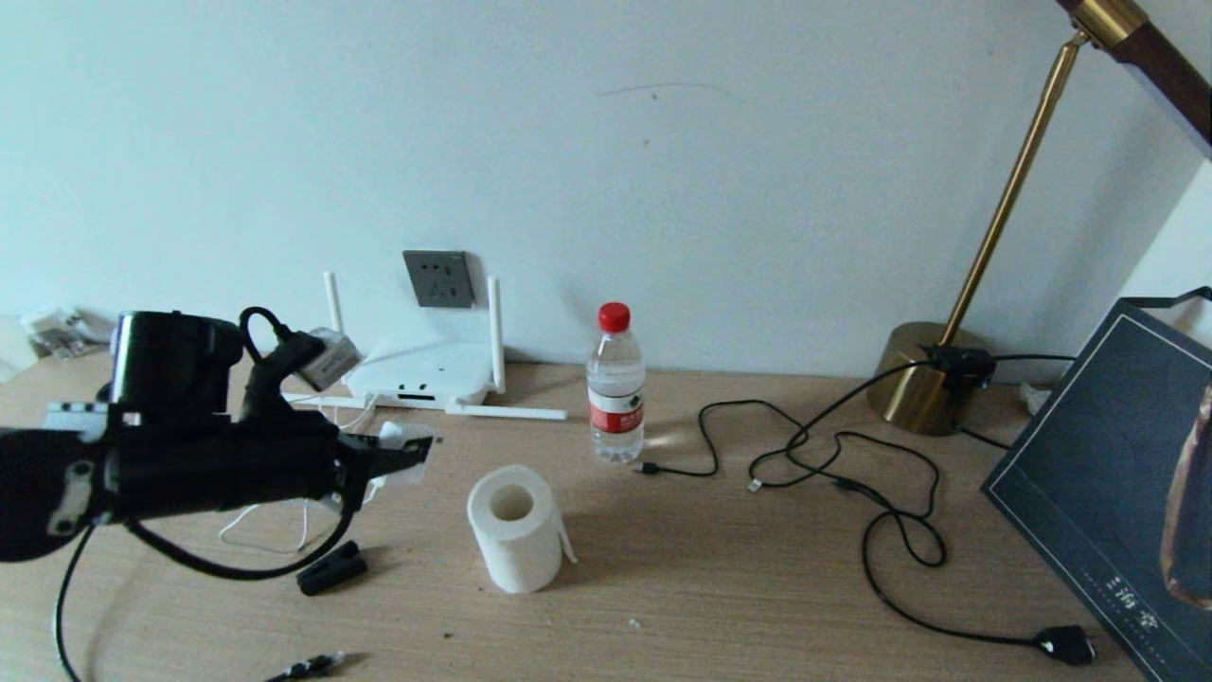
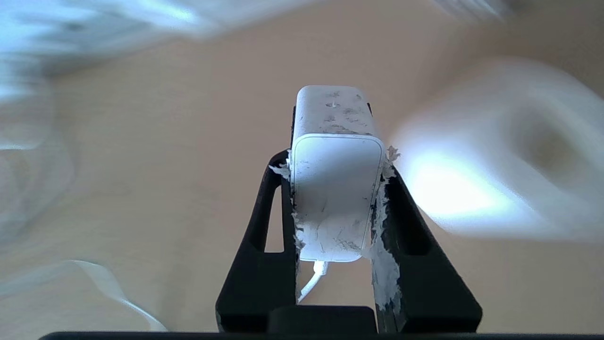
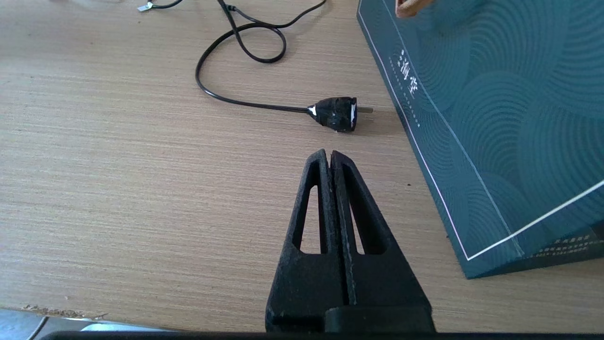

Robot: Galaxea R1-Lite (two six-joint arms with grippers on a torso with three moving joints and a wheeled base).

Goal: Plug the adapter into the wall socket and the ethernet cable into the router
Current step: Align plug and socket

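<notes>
On the pale wooden desk [image 1: 720,568], the left gripper [image 2: 336,156] is clamping the small white cube adapter [image 2: 336,198], carrying it toward the dark grey wall socket [image 1: 438,278] at twelve o'clock; the right gripper [image 3: 330,158] is resting clenched, empty.

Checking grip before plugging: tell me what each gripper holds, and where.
Left gripper clamps the adapter by its two opposite sides, cord trailing back. Right gripper is shut on nothing.

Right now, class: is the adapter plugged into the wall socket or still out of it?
Out. The left gripper grips the adapter above the desk, while the wall socket stands bare behind the router.
</notes>
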